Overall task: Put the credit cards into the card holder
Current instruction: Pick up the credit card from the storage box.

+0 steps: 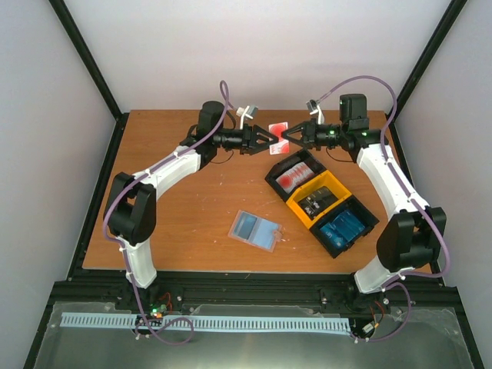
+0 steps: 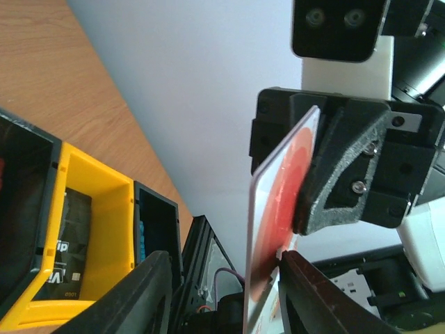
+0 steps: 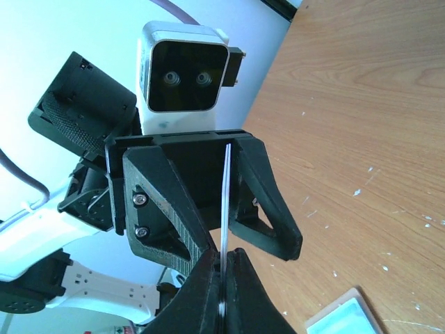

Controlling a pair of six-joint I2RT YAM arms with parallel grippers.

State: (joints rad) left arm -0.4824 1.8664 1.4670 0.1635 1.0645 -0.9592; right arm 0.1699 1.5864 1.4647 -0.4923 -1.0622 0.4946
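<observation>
The 2 arms meet tip to tip above the far part of the table (image 1: 177,223). The right gripper (image 3: 223,261) is pinched tight on 1 red credit card (image 2: 274,202), holding it on edge in the air. The left gripper (image 1: 269,135) faces it with its 2 fingers (image 2: 139,296) parted on either side of the card's free end; one finger is close against the card and the other stands clear of it. The card holder (image 1: 257,229) lies opened flat on the table nearer the arm bases, just beside the black-and-yellow tray (image 1: 295,206). The tray's far compartment holds red cards (image 1: 296,175) and its near one holds blue cards (image 1: 344,227).
</observation>
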